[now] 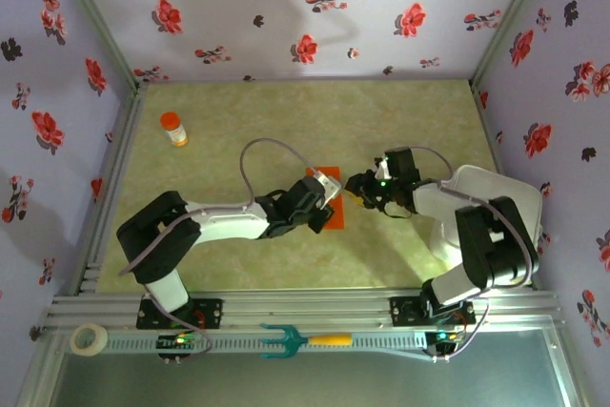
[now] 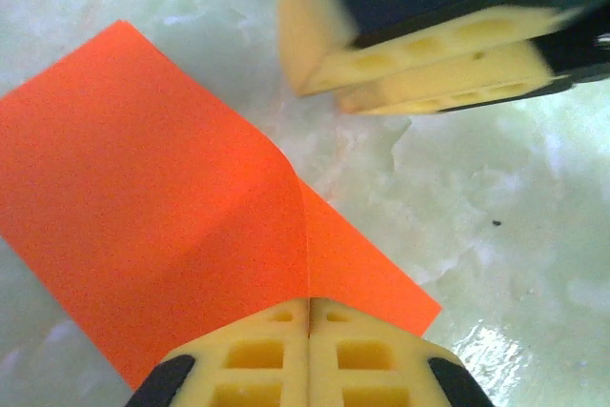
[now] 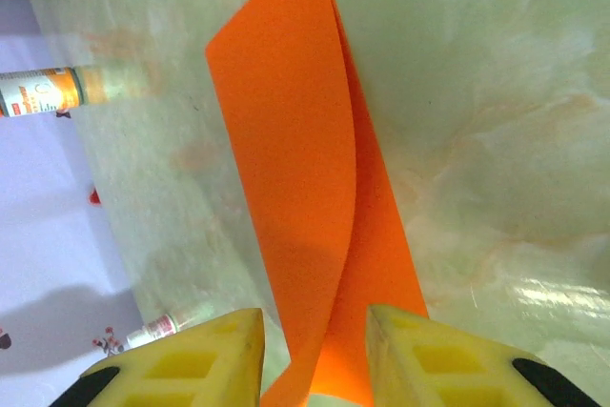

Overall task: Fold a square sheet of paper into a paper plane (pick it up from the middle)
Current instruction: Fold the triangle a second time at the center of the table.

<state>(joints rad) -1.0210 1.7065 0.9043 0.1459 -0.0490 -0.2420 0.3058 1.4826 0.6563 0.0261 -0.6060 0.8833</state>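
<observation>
Marbled green-beige counter (image 1: 238,264) carries the thin orange-red paper sheet (image 1: 334,220) (image 2: 143,188) (image 3: 295,169) near its centre, folded over on itself, with one flap curving up. Left end effector (image 1: 327,190) (image 2: 308,307) is clamped on the sheet's crease, fingers pressed together. Right end effector (image 1: 362,186) (image 3: 315,331) stands parted, with nothing between its fingers. Small orange-capped bottle (image 1: 173,128) stands toward the far left corner.

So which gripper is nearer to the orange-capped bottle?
Left. The left gripper pinches the orange paper at mid-table, to the bottle's right; the right gripper stands open farther right, at the paper's other edge.
</observation>
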